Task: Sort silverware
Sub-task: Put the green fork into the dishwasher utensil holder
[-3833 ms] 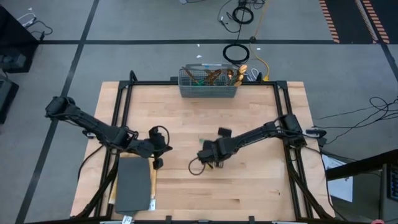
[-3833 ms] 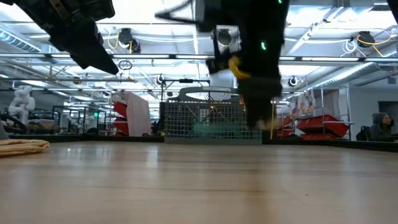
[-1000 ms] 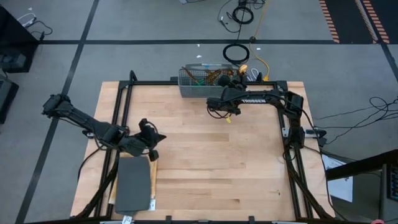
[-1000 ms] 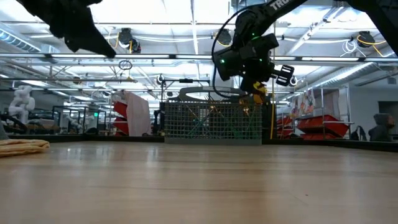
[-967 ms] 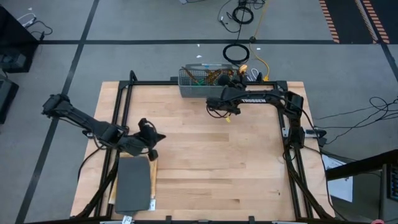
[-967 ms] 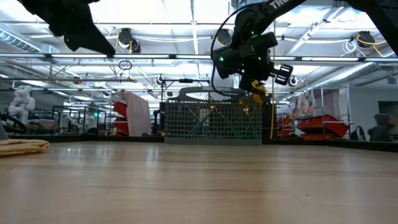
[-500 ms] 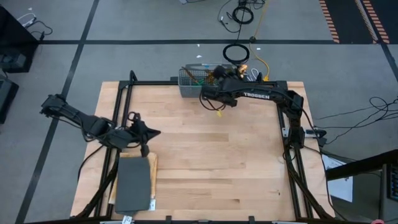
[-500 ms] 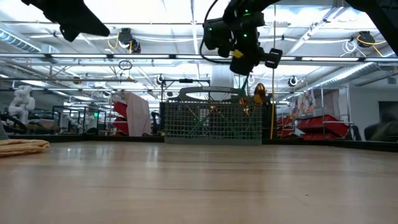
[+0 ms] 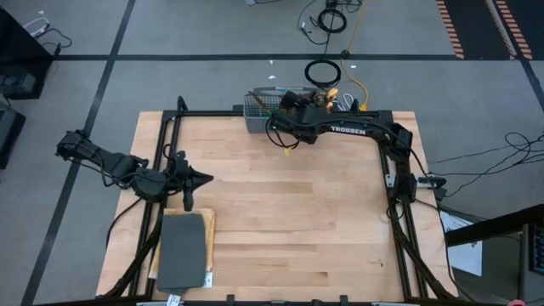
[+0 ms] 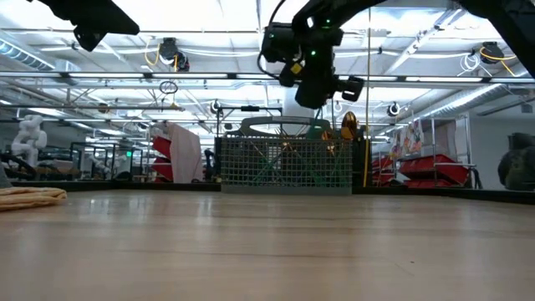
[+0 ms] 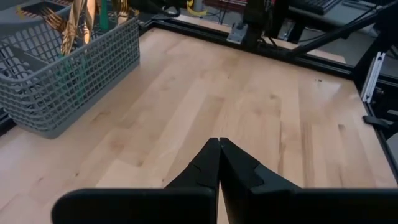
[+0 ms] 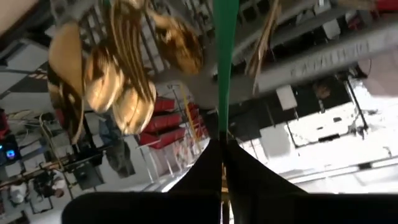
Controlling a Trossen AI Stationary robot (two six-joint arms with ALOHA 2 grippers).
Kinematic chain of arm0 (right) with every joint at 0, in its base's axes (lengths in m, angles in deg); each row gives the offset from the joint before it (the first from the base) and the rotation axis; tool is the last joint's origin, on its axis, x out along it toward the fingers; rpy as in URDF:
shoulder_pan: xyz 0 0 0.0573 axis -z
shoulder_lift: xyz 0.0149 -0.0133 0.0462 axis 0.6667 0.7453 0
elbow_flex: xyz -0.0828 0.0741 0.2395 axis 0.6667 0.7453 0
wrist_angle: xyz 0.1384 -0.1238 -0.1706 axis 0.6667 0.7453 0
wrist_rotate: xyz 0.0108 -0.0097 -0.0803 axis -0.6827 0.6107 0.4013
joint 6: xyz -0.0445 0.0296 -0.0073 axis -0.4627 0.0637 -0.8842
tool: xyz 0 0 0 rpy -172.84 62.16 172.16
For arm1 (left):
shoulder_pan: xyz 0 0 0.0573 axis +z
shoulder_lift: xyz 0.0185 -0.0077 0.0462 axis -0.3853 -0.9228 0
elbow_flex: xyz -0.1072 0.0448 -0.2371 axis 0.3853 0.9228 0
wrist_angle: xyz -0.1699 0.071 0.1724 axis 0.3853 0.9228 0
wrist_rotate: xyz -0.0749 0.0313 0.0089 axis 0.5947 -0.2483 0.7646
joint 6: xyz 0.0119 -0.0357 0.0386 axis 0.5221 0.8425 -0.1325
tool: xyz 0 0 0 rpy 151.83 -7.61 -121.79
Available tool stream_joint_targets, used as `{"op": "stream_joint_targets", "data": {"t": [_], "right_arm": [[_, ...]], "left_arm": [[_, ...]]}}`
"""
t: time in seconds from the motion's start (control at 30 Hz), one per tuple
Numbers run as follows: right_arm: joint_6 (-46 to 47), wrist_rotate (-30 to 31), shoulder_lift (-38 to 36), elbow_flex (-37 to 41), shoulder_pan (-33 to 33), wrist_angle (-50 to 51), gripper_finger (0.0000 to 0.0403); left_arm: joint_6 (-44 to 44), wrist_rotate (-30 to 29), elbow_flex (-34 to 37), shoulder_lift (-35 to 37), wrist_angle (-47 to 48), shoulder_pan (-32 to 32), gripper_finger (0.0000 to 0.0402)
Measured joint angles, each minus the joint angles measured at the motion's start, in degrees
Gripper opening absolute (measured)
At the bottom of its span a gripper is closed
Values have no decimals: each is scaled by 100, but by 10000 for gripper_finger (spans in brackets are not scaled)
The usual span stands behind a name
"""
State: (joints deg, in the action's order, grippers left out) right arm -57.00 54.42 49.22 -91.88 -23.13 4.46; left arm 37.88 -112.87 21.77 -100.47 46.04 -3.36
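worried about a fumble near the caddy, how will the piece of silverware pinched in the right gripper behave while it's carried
Likely stiff: its slim green handle runs straight from the right gripper. Probably slippery, since the handle looks smooth and is pinched at one end only, so it may swing or twist. It probably weighs little, being so thin.

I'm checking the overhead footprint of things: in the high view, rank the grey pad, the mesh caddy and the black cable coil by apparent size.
1. Grey pad, largest.
2. Mesh caddy, partly covered by the right arm.
3. Black cable coil on the floor, smallest.
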Motion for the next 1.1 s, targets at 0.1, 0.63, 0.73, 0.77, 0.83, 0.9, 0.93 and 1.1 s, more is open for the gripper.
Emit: {"op": "stream_joint_targets", "data": {"t": [0.1,0.63,0.73,0.77,0.83,0.9,0.93,1.1], "right_arm": [[-160,-87,125,0,0,-137,0],[-345,-593,1031,4,52,-587,0],[-264,-907,1038,4,96,-631,0],[-150,-955,1038,4,107,-632,0],[54,-944,1038,4,119,-636,5],[150,-954,1038,4,125,-634,14],[173,-954,1038,4,125,-634,21],[178,-954,1033,4,120,-631,63]], "left_arm": [[-2,1,0,3,8,0,11],[-94,6,1,13,72,0,11],[-177,6,0,13,79,0,11],[-179,6,0,13,79,2,11],[-188,6,0,13,81,0,11],[-188,6,0,14,82,2,11],[-193,6,0,13,85,0,11],[-197,6,0,16,85,0,11]]}}
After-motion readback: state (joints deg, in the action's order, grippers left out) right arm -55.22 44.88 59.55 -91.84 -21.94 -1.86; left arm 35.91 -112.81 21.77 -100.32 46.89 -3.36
